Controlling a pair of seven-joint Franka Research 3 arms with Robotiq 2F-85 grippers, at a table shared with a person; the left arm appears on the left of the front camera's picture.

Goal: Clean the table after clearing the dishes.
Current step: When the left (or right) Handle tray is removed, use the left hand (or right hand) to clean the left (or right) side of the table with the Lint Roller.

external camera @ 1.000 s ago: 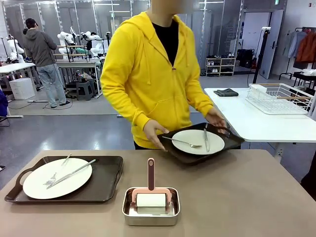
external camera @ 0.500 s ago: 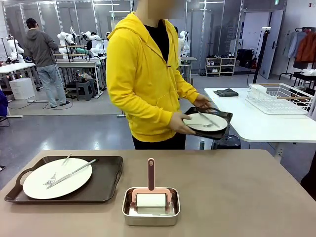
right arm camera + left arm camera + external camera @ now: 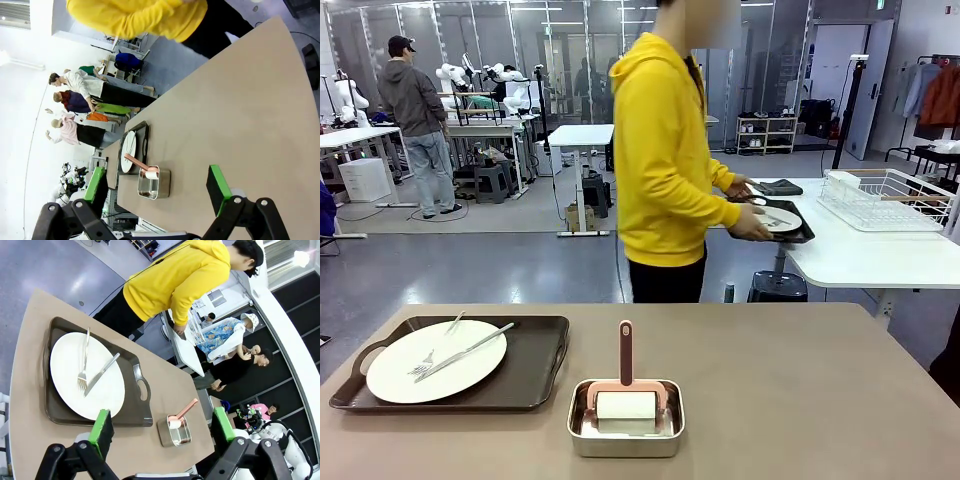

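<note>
Our table (image 3: 800, 400) has one set of dishes on it. A dark tray (image 3: 535, 375) sits at its left end and holds a white plate (image 3: 390, 375), with a fork (image 3: 438, 345) and a knife (image 3: 470, 349) lying across the plate. Just to the right of that tray, apart from it and near our edge, stands a small steel pan (image 3: 625, 438) holding a roller (image 3: 626, 405) with a pink handle.

The other tray (image 3: 800, 236) is off our table. A person (image 3: 665, 150) in a yellow hoodie holds it with both hands at the edge of a white table (image 3: 850, 260), and the other plate (image 3: 782, 220) lies on it. We cannot tell whether this tray is set down. A wire rack (image 3: 885, 200) stands farther along that table.

Our left gripper (image 3: 161, 427) hangs above the table with its jaws wide and nothing between them. Our right gripper (image 3: 156, 190) is likewise spread wide and holds nothing.
</note>
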